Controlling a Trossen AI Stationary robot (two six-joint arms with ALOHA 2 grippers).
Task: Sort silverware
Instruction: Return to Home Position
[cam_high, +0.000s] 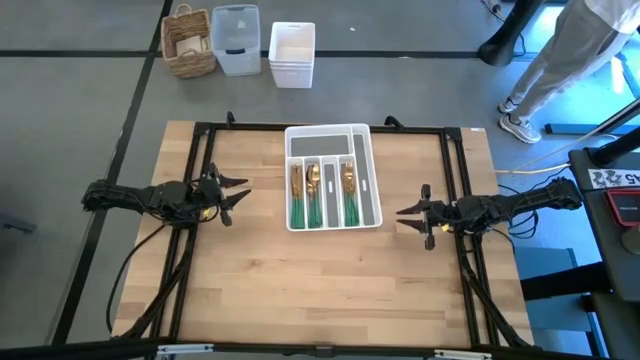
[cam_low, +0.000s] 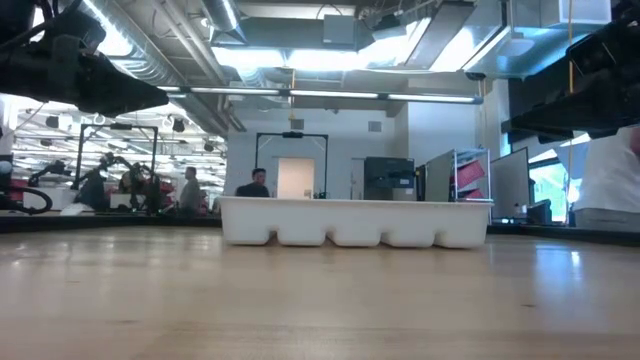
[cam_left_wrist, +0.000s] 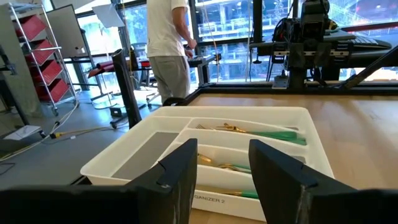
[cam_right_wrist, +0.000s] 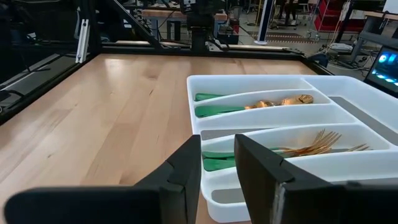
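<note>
The silverware (cam_high: 322, 194), gold heads on green handles, lies in three long slots of the white cutlery tray (cam_high: 366, 140) at the table's middle. Forks (cam_right_wrist: 311, 147) and spoons (cam_right_wrist: 273, 102) show in separate slots in the right wrist view, and forks (cam_left_wrist: 261, 132) show in the left wrist view. My left gripper (cam_high: 240, 190) hovers open left of the tray, pointing level at it. To the tray's right, my right gripper (cam_high: 405, 215) hovers open, pointing at it. Neither gripper has anything between its fingers.
Bare wooden tabletop (cam_high: 320, 290) lies all around the tray. A black frame (cam_high: 330, 128) runs along the table's edges. Beyond the far edge stand a wicker basket (cam_high: 190, 40) and two white bins (cam_high: 292, 52) on the floor. A person (cam_high: 570, 50) stands at the far right.
</note>
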